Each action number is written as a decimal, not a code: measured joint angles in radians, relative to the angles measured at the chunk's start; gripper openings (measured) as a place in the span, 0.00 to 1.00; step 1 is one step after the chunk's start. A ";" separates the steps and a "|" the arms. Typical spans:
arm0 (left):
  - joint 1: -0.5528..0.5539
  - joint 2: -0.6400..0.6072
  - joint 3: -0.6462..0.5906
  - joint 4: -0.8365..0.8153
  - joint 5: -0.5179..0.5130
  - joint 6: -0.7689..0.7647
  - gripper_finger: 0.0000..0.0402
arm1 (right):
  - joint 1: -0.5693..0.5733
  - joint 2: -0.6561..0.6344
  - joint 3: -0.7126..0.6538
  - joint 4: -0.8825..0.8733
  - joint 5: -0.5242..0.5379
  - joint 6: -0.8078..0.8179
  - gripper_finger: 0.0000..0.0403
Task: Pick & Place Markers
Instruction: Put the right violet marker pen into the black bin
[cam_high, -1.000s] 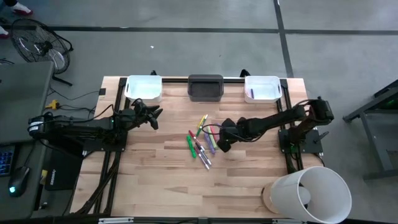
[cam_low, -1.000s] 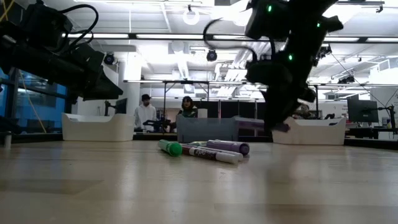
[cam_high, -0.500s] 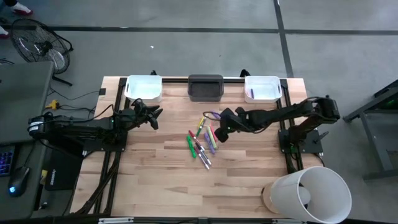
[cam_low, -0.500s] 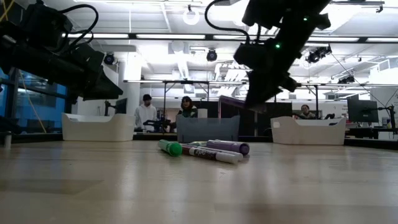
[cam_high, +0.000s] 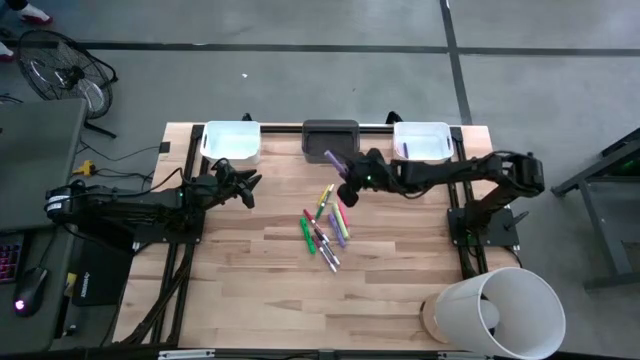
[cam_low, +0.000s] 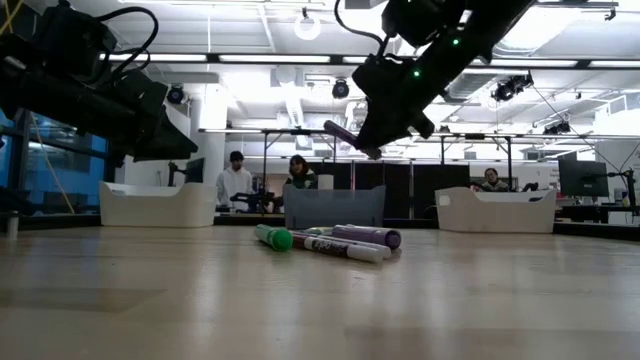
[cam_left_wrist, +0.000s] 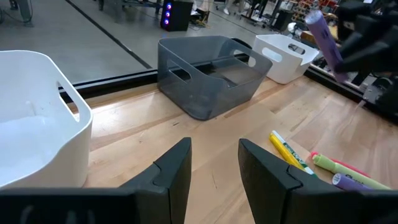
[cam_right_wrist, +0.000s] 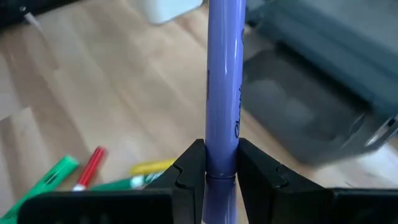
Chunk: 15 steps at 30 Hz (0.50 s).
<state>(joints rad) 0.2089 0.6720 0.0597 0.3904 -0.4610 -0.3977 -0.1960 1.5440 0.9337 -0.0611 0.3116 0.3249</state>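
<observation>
- right claw pinches purple marker above desk; carry it over grey bin rim before releasing
- left claw spread, waiting near white bin

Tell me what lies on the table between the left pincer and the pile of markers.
Nothing: in the high view, only bare wooden table separates the open left pincer from the pile of markers.

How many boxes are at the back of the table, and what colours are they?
White bins: 2
Grey bin: 1
Total: 3
</observation>
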 joint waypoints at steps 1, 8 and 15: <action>0.000 0.000 0.000 0.000 0.000 0.000 0.33 | -0.014 0.000 0.000 0.015 -0.005 -0.020 0.17; 0.000 0.000 0.000 0.000 0.000 0.000 0.33 | -0.099 0.023 0.001 0.178 -0.047 -0.080 0.17; 0.000 0.000 0.000 0.000 0.000 0.000 0.33 | -0.138 0.116 0.001 0.364 0.028 -0.005 0.17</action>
<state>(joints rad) 0.2089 0.6719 0.0597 0.3904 -0.4607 -0.3979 -0.3335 1.6605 0.9348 0.3024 0.3395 0.3203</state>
